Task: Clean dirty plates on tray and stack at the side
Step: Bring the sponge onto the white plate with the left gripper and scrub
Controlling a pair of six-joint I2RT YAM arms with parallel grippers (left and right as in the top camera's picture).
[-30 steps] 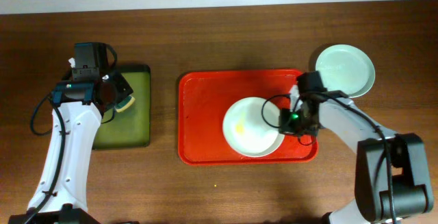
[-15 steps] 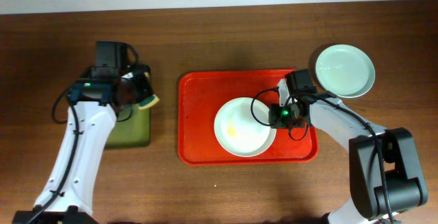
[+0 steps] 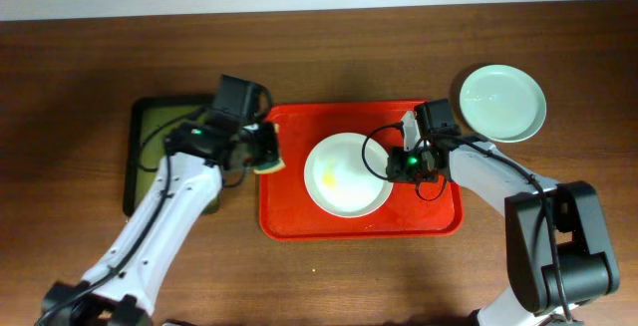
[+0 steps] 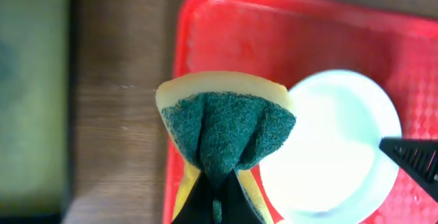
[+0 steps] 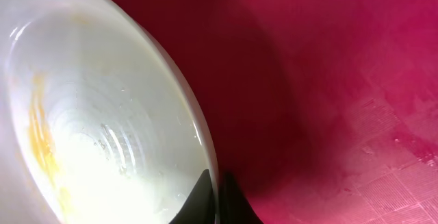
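Note:
A white plate [image 3: 344, 174] with a yellow smear lies on the red tray [image 3: 299, 216]. My right gripper [image 3: 396, 166] is shut on the plate's right rim; in the right wrist view the rim [image 5: 198, 135] runs between the fingers [image 5: 215, 190] and the plate rests on the tray [image 5: 342, 80]. My left gripper [image 3: 261, 149] is shut on a yellow and green sponge [image 4: 226, 125], held over the tray's left edge [image 4: 179, 80], just left of the plate [image 4: 328, 148]. A pale green plate [image 3: 502, 103] sits on the table to the right of the tray.
A dark olive-green tray [image 3: 150, 147] lies on the wooden table to the left of the red tray, partly under my left arm. The table's far edge meets a pale wall at the top.
My left gripper has carried the sponge right, from the olive tray to the red tray's left edge. My right gripper has drawn the white plate left, toward the tray's middle.

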